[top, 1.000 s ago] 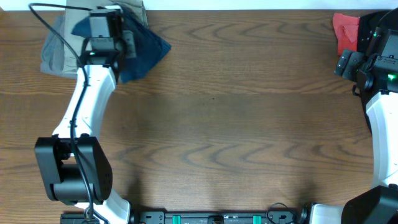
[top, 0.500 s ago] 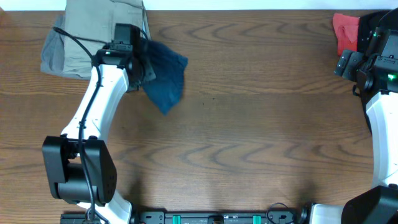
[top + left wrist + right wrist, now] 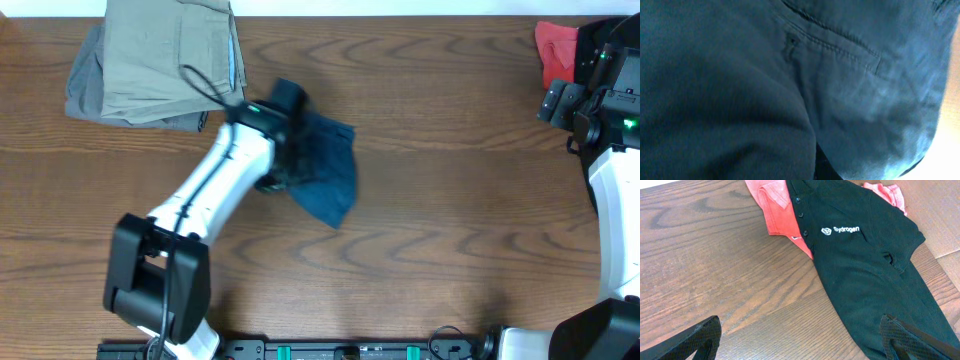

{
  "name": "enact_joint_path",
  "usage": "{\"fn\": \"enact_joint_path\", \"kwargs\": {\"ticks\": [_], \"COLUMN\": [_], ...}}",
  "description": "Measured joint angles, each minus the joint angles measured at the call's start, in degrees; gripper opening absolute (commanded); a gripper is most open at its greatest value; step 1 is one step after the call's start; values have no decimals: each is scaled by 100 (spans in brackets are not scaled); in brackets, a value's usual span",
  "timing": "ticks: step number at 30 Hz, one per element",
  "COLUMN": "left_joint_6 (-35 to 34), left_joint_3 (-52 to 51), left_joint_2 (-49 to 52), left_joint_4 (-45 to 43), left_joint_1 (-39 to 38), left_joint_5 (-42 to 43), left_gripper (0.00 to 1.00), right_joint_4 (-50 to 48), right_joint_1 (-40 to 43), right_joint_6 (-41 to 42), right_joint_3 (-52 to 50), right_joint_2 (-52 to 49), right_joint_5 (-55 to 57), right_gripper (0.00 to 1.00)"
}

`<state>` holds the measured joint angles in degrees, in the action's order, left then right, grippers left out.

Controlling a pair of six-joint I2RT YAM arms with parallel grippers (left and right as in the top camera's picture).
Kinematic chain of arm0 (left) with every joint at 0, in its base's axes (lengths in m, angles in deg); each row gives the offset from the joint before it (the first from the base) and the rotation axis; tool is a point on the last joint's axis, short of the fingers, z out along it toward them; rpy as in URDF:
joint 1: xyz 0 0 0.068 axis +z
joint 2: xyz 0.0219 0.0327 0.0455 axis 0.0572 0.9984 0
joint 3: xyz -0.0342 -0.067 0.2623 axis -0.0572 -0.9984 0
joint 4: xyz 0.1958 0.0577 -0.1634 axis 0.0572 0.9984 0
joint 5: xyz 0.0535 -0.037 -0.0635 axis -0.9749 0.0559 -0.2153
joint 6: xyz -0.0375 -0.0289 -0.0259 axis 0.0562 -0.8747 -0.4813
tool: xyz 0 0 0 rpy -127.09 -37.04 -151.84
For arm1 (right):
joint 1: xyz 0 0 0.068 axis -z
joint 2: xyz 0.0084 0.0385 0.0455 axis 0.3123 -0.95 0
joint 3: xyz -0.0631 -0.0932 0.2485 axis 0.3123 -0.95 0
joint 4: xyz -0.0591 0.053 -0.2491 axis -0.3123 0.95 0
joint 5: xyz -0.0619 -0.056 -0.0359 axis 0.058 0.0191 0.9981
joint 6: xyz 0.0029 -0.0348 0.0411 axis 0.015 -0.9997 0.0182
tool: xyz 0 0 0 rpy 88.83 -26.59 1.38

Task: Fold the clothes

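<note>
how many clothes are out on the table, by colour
navy shorts: 1
khaki piece: 1
grey piece: 1, under the khaki one
coral-red piece: 1
black polo shirt: 1, lying partly over the coral-red one
total: 5 that show
</note>
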<state>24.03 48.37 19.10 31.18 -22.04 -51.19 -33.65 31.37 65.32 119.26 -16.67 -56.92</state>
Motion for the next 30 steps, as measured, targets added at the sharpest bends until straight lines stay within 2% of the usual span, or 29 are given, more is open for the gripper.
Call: {"fn": "enact_joint_path", "kwargs": {"ticks": [8,13,14,15,16,17,22,30], "left_joint_6": [-20,299,345,413,461,485,520,540], "left_joint_3": [-675,-975,-981,-981,-981,-981,-986,-979], "left_joint_2": [0,2,2,2,0,0,2,2], "left_joint_4": [-522,-146,-28,94,188,282,317,356], "left_joint_1": [-1399,-1908,-1912,-1891,-1845,-1753,-992,984], "left_joint_5": [151,385,380,352,297,227,-44,-63], "left_gripper": [6,7,13,29,61,89,90,91], "right_joint_4": [2,2,2,2,2,2,4,2], "right_joint_1": [0,0,0,0,0,0,0,0], "right_joint_6": [0,0,0,0,0,0,0,0], "right_joint_3": [0,0,0,0,0,0,0,0], "right_joint_2": [2,0,0,0,0,0,0,0], "right_joint_5": [2,0,0,0,0,2,0,0], "right_gripper": [99,99,99,99,99,99,99,99]}}
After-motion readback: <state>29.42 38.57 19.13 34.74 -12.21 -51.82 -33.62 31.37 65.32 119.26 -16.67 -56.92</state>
